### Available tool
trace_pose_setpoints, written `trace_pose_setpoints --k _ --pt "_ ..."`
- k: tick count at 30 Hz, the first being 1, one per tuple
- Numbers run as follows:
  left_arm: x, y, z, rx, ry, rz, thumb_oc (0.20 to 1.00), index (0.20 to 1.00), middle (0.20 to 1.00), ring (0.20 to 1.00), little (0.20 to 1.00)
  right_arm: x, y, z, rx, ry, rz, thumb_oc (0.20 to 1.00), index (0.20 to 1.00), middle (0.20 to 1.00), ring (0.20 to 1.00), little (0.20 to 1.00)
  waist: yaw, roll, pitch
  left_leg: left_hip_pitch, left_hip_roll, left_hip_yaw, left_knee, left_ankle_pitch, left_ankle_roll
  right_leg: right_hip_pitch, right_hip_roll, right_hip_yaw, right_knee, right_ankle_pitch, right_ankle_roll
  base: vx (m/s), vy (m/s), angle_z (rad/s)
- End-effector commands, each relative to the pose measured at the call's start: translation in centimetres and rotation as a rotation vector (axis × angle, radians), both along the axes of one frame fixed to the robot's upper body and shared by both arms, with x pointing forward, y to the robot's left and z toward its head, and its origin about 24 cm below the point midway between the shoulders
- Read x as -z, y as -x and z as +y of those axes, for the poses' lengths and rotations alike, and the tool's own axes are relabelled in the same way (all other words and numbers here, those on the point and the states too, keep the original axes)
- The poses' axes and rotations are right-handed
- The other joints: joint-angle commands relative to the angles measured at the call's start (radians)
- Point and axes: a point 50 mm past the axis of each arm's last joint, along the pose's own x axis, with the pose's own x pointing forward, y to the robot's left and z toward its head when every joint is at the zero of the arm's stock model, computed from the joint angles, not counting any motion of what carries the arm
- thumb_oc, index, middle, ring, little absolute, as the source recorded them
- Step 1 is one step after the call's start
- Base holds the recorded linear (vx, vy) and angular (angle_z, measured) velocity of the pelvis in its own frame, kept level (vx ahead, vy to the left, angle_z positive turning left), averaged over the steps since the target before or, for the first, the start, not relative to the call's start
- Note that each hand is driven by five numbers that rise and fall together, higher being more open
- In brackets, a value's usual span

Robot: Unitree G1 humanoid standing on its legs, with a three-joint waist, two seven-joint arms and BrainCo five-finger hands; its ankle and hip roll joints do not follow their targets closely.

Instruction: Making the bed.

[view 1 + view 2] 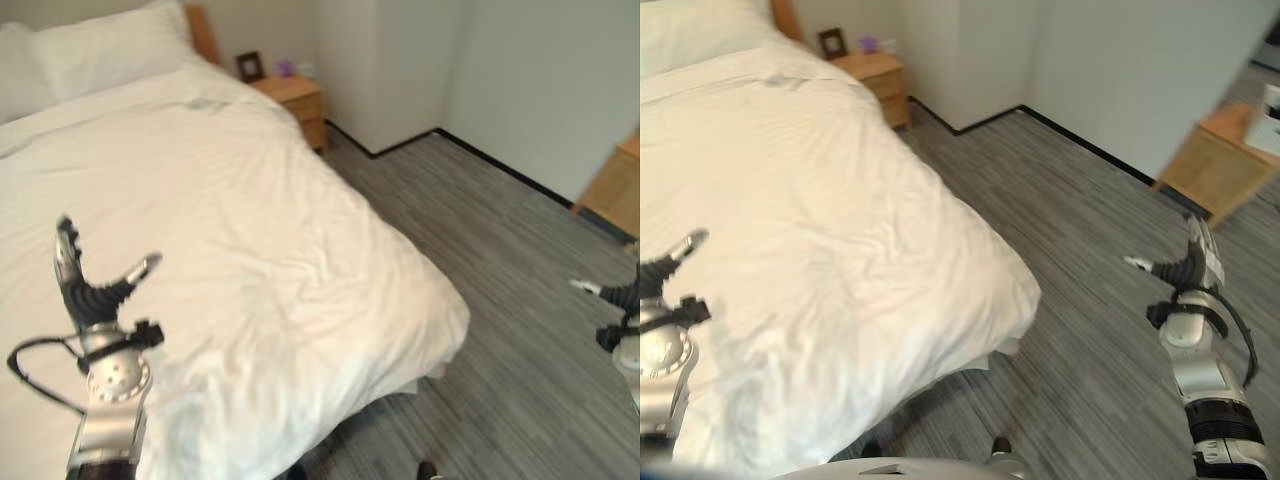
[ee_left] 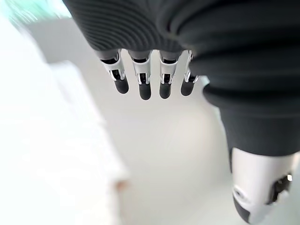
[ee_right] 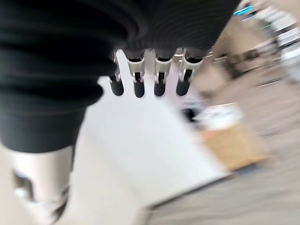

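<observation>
1. The bed [image 1: 300, 300] ran lengthwise from the pillows [image 1: 110, 45] at the far head toward its near foot corner, and the white duvet [image 1: 230, 200] lay spread over it, draping over the edge by the grey floor [image 1: 480, 250].
2. My left hand [image 1: 88, 290] was raised above the duvet near the foot, fingers straight and released, thumb apart, holding nothing.
3. My right hand [image 1: 1188, 265] hung over the floor, well apart from the bed, fingers likewise relaxed and empty.
4. A nightstand [image 1: 295, 100] stood beside the head; small things on it were too small to tell.
</observation>
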Motion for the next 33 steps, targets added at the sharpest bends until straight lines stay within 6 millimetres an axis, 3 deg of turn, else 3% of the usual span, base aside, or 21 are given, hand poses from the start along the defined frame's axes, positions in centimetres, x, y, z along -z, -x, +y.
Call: trace_pose_setpoints --k 1,6,10,15,20,24,25,28,31,33 --pt "-0.4 0.2 0.9 0.033 0.113 -0.071 1.000 1.000 1.000 1.000 1.000 -2.4 -1.3 1.7 -0.151 -0.366 -0.223 0.200 0.200 0.200 0.200 0.200 0.007 0.042 0.056 0.067 0.150 0.070 0.020 0.112 -0.140 -0.014 0.001 -0.010 0.011 -0.085 0.032 0.00 0.011 0.25" --pt "5.3 3.5 0.4 0.007 0.369 0.043 1.000 1.000 1.000 1.000 1.000 -2.1 -4.6 6.8 -0.401 -1.068 -0.479 0.200 0.200 0.200 0.200 0.200 0.085 0.051 0.066 0.044 0.133 0.035 0.020 0.101 -0.139 -0.004 -0.018 -0.041 0.011 -0.091 0.032 -0.01 0.020 0.25" --pt "7.3 3.4 -0.8 0.047 0.525 0.038 1.000 1.000 1.000 1.000 1.000 -2.4 -6.9 11.2 -0.549 -1.345 -0.553 0.200 0.200 0.200 0.200 0.200 0.143 0.072 0.080 -0.004 0.121 0.007 0.020 0.107 -0.138 -0.022 -0.029 -0.071 0.011 -0.075 0.033 -0.05 0.009 0.31" --pt "6.6 1.7 -1.5 0.122 0.534 0.006 1.000 1.000 1.000 1.000 1.000 -3.1 -8.5 13.9 -0.603 -1.414 -0.534 0.200 0.200 0.200 0.200 0.200 0.178 0.098 0.108 -0.055 0.112 -0.020 0.020 0.115 -0.140 -0.056 -0.036 -0.094 0.011 -0.063 0.034 -0.09 0.010 0.30" --pt "4.7 -0.7 -2.0 0.208 0.514 -0.067 1.000 1.000 1.000 1.000 1.000 -5.3 -10.5 16.1 -0.667 -1.434 -0.529 0.200 0.200 0.200 0.200 0.200 0.209 0.151 0.176 -0.154 0.102 -0.048 0.020 0.147 -0.140 -0.140 -0.045 -0.107 0.011 -0.041 0.038 -0.17 0.013 0.19" --pt "4.6 -1.4 -2.3 0.227 0.534 -0.087 1.000 1.000 1.000 1.000 1.000 -4.7 -11.1 16.0 -0.626 -1.457 -0.504 0.200 0.200 0.200 0.200 0.200 0.213 0.187 0.205 -0.216 0.097 -0.044 0.020 0.159 -0.140 -0.209 -0.054 -0.101 0.014 -0.034 0.041 -0.13 0.035 0.00" --pt "4.8 -1.6 -2.3 0.235 0.546 -0.076 1.000 1.000 1.000 1.000 1.000 -2.9 -11.3 15.4 -0.574 -1.462 -0.429 0.200 0.200 0.200 0.200 0.200 0.207 0.214 0.218 -0.248 0.100 -0.027 0.020 0.157 -0.140 -0.241 -0.063 -0.099 0.011 -0.027 0.047 -0.15 0.057 -0.03" --pt "4.8 -2.0 -2.3 0.258 0.541 -0.063 1.000 1.000 1.000 1.000 1.000 0.3 -11.1 13.5 -0.466 -1.445 -0.299 0.200 0.200 0.200 0.200 0.200 0.191 0.253 0.233 -0.290 0.104 -0.005 0.020 0.157 -0.140 -0.294 -0.069 -0.087 0.011 -0.018 0.053 -0.13 0.067 -0.12" --pt "5.3 -1.8 -2.7 0.272 0.533 -0.024 1.000 1.000 1.000 1.000 1.000 2.9 -9.9 10.3 -0.339 -1.420 -0.247 0.200 0.200 0.200 0.200 0.200 0.161 0.271 0.246 -0.311 0.103 0.007 0.020 0.155 -0.140 -0.327 -0.070 -0.068 0.011 -0.017 0.058 -0.06 0.061 -0.16" --pt "5.9 -1.4 -3.0 0.274 0.536 0.003 1.000 1.000 1.000 1.000 1.000 4.0 -8.2 7.1 -0.245 -1.409 -0.295 0.200 0.200 0.200 0.200 0.200 0.136 0.275 0.243 -0.309 0.102 0.019 0.020 0.148 -0.140 -0.337 -0.069 -0.052 0.011 -0.018 0.061 -0.02 0.053 -0.11"
